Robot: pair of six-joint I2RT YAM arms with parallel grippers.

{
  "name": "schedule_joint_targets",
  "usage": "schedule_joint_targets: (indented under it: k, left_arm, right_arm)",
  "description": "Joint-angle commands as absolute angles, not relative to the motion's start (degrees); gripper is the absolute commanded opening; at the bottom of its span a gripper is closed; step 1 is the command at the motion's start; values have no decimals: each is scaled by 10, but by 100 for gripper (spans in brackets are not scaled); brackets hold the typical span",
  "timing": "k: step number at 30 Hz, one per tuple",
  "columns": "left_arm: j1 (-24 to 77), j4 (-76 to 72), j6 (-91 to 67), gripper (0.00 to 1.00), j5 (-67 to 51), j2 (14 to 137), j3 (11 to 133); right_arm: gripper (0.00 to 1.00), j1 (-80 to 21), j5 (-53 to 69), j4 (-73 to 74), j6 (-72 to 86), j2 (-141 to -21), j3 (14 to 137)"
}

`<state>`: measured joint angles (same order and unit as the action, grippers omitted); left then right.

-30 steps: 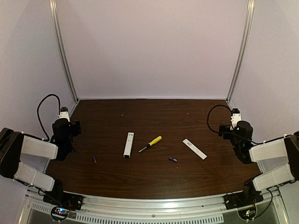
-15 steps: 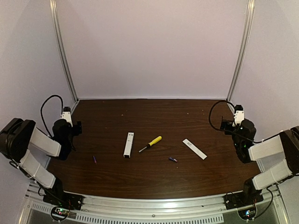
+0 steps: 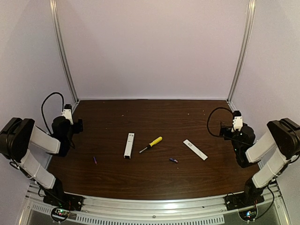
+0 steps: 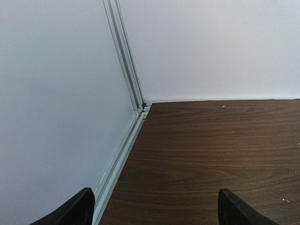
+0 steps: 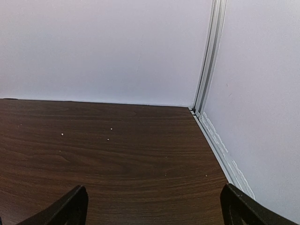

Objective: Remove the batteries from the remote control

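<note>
Fingertips of my left gripper sit wide apart at the bottom corners of its wrist view, with only bench and the far left wall corner showing between them. My right gripper is spread just as wide and faces the far right corner. From above I see both arms folded at the bench's side edges, well apart from every item. The remote lies mid-bench, its length running near to far, and the screwdriver lies tilted just to its right. One battery lies loose on the bench on the near side, right of the screwdriver. A second battery lies loose well left of the remote. The cover rests farther right, at a slant.
</note>
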<state>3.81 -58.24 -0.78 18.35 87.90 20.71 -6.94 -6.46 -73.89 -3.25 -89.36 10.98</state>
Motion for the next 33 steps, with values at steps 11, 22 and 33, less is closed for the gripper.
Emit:
schedule_joint_targets:
  k: [11,22,33]
  left_arm:
    - [19,-559,22,94,49,886,228]
    - [-8,-702,22,96,-52,901,157]
    - [-11,-689,9,97,-17,898,161]
  right_arm:
    - [100,-58,-36,-726,-35,-890,138]
    - [100,-58,-59,-725,-29,-891,140]
    - [100,-58,-97,-707,-11,-891,150]
